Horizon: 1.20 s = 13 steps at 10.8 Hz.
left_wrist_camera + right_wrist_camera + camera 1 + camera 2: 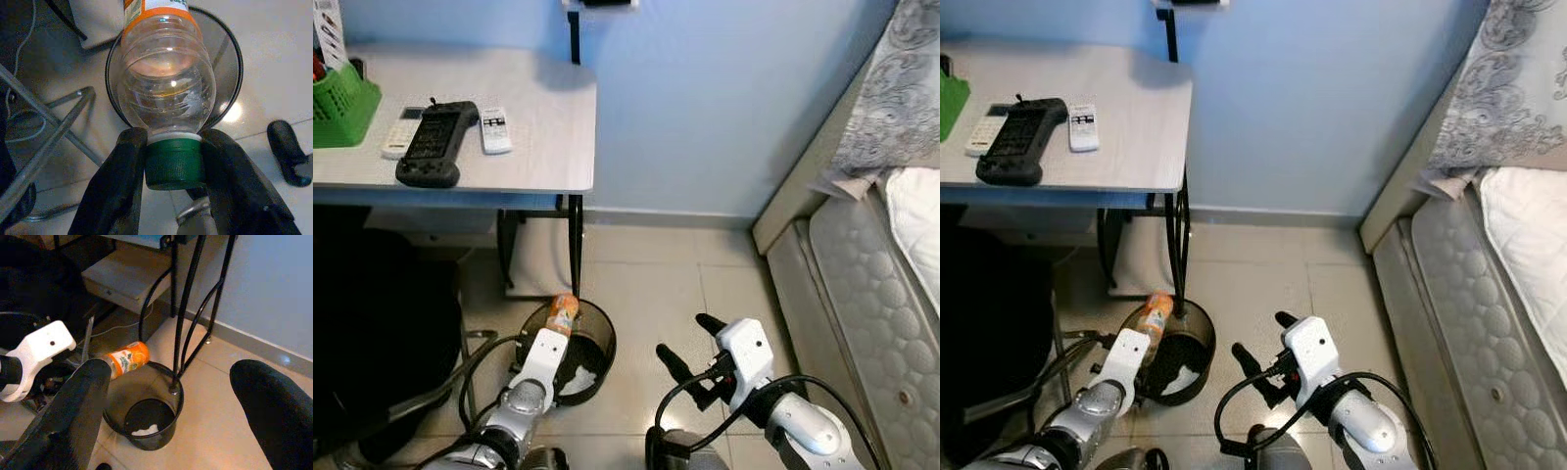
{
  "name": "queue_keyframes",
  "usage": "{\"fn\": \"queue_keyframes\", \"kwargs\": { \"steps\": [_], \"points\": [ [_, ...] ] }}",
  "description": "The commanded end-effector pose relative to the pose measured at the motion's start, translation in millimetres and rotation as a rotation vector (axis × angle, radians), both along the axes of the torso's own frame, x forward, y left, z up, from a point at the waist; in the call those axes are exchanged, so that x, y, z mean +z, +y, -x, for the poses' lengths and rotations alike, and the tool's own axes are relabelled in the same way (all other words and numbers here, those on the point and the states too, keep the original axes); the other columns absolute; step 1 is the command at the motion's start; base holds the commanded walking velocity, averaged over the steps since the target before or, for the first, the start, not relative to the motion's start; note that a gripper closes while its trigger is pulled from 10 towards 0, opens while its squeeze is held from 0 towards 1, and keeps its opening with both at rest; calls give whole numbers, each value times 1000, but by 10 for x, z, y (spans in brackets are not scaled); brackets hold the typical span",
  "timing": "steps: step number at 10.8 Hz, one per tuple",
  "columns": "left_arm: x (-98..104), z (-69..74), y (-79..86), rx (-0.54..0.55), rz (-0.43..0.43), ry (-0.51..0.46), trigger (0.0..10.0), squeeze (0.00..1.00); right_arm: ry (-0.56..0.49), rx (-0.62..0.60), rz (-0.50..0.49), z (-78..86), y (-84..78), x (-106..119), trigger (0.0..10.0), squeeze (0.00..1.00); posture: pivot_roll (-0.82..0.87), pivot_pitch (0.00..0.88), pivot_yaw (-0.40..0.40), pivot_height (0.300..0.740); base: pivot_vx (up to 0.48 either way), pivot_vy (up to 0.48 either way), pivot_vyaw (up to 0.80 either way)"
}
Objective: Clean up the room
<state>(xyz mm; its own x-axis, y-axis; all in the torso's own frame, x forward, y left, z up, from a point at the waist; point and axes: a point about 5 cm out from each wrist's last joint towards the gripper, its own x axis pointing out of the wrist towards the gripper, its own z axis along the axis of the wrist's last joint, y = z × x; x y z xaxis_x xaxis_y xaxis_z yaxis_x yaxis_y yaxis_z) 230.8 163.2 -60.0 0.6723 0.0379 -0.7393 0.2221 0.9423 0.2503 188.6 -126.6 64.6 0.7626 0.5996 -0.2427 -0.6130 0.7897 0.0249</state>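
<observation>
Bottle (pixel 166 93) with a green cap (pixel 173 164) and an orange label is held by the left gripper (pixel 171 166). Its two black fingers (pixel 120 181) pinch the bottle at the cap, one on each side. The bottle is clear and looks empty. It hangs over the rim of the round black bin (pixel 597 338), on the side of the bin near the table leg. The cap end points back at the robot and the other end points out over the bin.

The bin stands on the tiled floor (pixel 656 274), just beside the thin black legs of the table (pixel 538 157). Something white (pixel 145 431) lies at the bottom of the bin.

The right gripper (pixel 690 348) is near the bin, on the side away from the table, and it holds nothing. Its fingers (pixel 83 401) are spread wide apart.

Above the bin, on the table top, lie a big black remote (pixel 435 142) and two white remotes, one (pixel 495 129) on each side (pixel 401 132) of the black one. A green basket (pixel 340 103) sits at the far end of the table from the bin. A blue wall (pixel 724 98) is behind the bin. A bed (pixel 881 294) with a white mattress is well apart from the bin, past the right gripper.
</observation>
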Motion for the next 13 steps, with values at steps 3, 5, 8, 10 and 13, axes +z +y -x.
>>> {"fn": "queue_keyframes", "kwargs": {
  "steps": [3, 5, 8, 10, 13],
  "points": [
    [-101, 155, 24, 21, -12, 71, 10000, 0, 24, 0, 3, 67, -25, 14, 10000, 0, -334, 187, -42, 740, 0, 0, 0],
    [-38, 70, 34, 31, -6, 0, 10000, 0, 31, -10, -3, 121, -33, 32, 10000, 0, -331, 198, -40, 740, 0, 0, 0],
    [-24, 162, -1, 26, -15, -167, 10000, 0, 55, -20, -7, 256, -64, 53, 10000, 0, -353, 226, -47, 740, 0, 0, 0],
    [54, 157, -102, 89, 15, -312, 10000, 0, 56, -24, 16, 352, -160, 143, 10000, 0, -393, 252, -80, 740, 0, 0, 0],
    [50, 192, -87, 122, 17, -333, 10000, 0, 80, -20, 28, 434, -197, 186, 10000, 0, -403, 275, -105, 740, 0, 0, 0]
  ]
}}
